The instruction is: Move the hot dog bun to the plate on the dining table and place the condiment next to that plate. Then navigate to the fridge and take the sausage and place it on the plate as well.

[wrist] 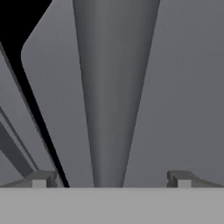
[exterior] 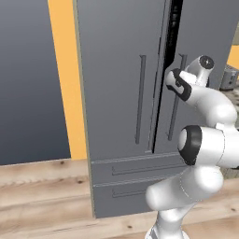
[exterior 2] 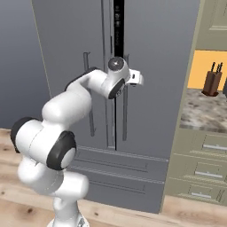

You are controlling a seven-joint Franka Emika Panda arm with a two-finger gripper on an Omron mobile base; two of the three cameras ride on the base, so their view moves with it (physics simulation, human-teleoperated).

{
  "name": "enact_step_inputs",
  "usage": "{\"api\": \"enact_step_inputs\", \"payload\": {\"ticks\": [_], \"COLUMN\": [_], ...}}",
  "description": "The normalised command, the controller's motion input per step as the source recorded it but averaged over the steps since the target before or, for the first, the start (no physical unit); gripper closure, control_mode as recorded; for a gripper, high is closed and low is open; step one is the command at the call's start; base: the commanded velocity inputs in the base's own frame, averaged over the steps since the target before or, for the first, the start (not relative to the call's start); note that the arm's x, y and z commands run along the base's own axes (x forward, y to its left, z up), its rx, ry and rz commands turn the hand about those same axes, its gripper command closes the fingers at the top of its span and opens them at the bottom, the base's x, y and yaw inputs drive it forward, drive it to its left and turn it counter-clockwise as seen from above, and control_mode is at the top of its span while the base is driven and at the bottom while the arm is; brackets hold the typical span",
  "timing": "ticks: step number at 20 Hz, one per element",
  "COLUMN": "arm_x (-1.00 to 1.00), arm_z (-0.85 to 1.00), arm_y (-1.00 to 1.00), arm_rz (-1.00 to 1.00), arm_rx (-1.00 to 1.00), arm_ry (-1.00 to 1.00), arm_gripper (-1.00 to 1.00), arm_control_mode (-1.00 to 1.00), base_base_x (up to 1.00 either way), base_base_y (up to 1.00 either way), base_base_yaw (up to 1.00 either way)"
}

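Note:
The grey fridge (exterior: 116,93) (exterior 2: 155,66) stands right in front of me, with a thin black gap between its two upper doors. My gripper (wrist: 111,181) is open, and its fingertips (wrist: 41,179) straddle the right door's vertical handle (wrist: 111,100) without touching it. The white hand (exterior 2: 119,66) (exterior: 201,64) is pressed up against that handle (exterior 2: 125,115) (exterior: 175,116) near its top. The hot dog bun, condiment, plate, dining table and sausage are out of view.
The left door has its own long handle (exterior: 140,98). Two drawer fronts (exterior: 140,172) run below the doors. To the right are a stone counter (exterior 2: 204,111) with a knife block (exterior 2: 212,82) and cabinet drawers (exterior 2: 208,168). The floor (exterior: 42,196) is wood.

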Motion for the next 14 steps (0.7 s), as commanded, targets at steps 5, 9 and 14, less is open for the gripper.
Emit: {"api": "enact_step_inputs", "payload": {"ticks": [5, 9, 14], "arm_x": [0.38, 0.37, 0.42], "arm_z": [-0.02, -0.09, -0.12], "arm_y": [-0.06, 0.00, 0.04], "arm_rz": [0.00, 0.00, 0.00], "arm_rx": [0.00, 0.00, 0.00], "arm_ry": [-0.02, -0.03, -0.01], "arm_gripper": [-1.00, 1.00, 1.00], "arm_control_mode": [-1.00, -1.00, -1.00], "base_base_x": [0.00, 0.00, 0.00], "base_base_y": [0.00, 0.00, 0.00], "base_base_yaw": [0.00, 0.00, 0.00]}}
